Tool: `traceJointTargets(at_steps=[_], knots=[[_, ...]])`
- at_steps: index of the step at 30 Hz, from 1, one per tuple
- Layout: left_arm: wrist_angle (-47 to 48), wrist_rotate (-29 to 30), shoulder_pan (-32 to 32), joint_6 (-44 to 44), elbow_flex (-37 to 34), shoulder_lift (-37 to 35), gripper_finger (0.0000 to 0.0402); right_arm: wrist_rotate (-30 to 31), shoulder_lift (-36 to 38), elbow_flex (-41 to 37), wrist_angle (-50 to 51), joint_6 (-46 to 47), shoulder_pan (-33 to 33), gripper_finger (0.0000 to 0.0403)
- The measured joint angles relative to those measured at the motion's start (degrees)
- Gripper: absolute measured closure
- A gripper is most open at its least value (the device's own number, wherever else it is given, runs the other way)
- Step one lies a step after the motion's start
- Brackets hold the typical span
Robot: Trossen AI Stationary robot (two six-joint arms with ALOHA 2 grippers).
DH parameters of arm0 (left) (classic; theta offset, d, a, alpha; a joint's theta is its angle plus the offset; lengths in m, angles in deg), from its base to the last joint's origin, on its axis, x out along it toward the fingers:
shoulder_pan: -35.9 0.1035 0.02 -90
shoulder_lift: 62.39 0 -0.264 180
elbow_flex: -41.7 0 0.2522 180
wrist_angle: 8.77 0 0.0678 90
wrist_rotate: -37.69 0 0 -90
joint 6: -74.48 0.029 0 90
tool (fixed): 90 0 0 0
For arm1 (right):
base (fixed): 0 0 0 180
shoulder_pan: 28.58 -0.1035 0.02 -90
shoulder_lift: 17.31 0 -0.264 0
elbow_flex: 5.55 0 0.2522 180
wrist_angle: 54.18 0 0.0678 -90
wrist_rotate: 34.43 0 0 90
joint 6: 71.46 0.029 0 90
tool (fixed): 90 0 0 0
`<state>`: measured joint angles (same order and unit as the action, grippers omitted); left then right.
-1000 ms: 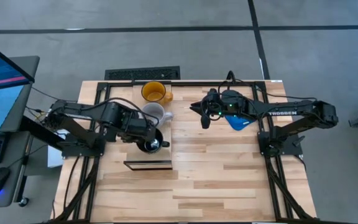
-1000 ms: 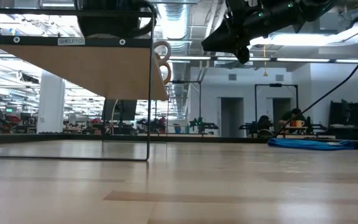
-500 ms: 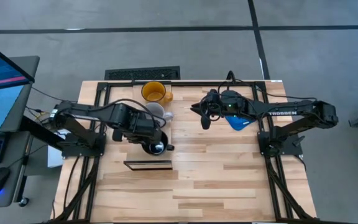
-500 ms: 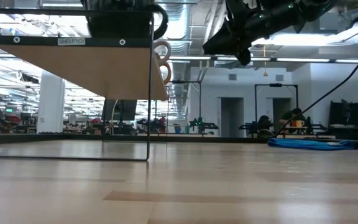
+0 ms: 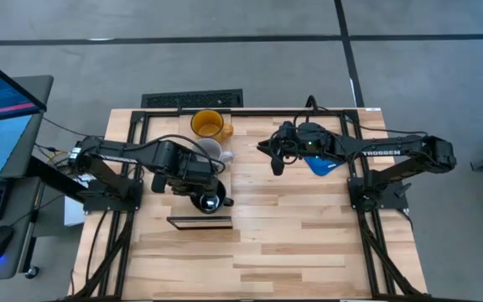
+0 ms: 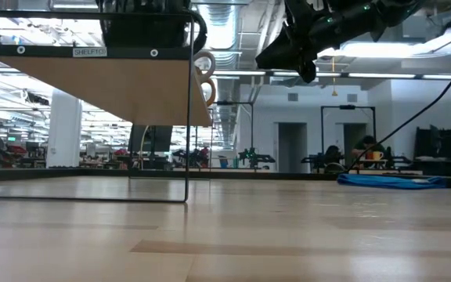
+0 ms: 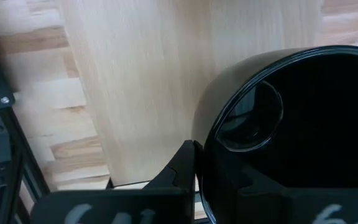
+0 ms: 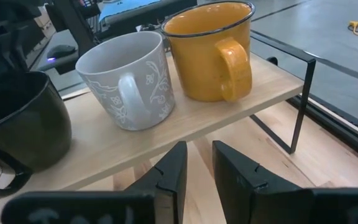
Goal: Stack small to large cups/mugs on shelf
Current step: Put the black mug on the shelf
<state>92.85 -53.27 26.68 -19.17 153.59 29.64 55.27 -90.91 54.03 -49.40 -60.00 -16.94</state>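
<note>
Three mugs are at the raised pale wood shelf [image 8: 166,134]. The yellow-orange mug [image 8: 210,50] and the white patterned mug [image 8: 126,81] stand upright on its board, side by side. The black mug [image 5: 206,200] is at the shelf's near end, with my left gripper [image 5: 199,186] shut on it from above. Whether its base touches the board I cannot tell. My right gripper [image 8: 197,171] hovers to the right of the shelf, facing the mugs. It is slightly open with nothing between its fingers. My left gripper holds the black mug by its rim wall [image 7: 207,155], coming from above and pointing down. One finger [image 7: 182,171] shows against the outside of the wall; the other is hidden in the mug's dark inside. The mug stays upright, mouth up, over the shelf's near end.
A flat blue object [image 5: 319,164] lies on the planked table under my right arm. The shelf's black wire frame [image 6: 188,117] stands on the tabletop at the left. The table's near half [image 5: 292,243] is bare wood.
My left gripper has carried the black mug a little toward the table's near edge and slightly down over the shelf. The mug's handle still points to the right in the high view. My right gripper has kept still.
</note>
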Motion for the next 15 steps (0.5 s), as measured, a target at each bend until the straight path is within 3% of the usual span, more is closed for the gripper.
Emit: traceJointTargets(at_steps=[15], knots=[[0.22,0.48,-0.23,-4.51,0.0,-0.03,0.0396,0.02,0.0,0.0,0.02,0.02,0.0,0.0305]])
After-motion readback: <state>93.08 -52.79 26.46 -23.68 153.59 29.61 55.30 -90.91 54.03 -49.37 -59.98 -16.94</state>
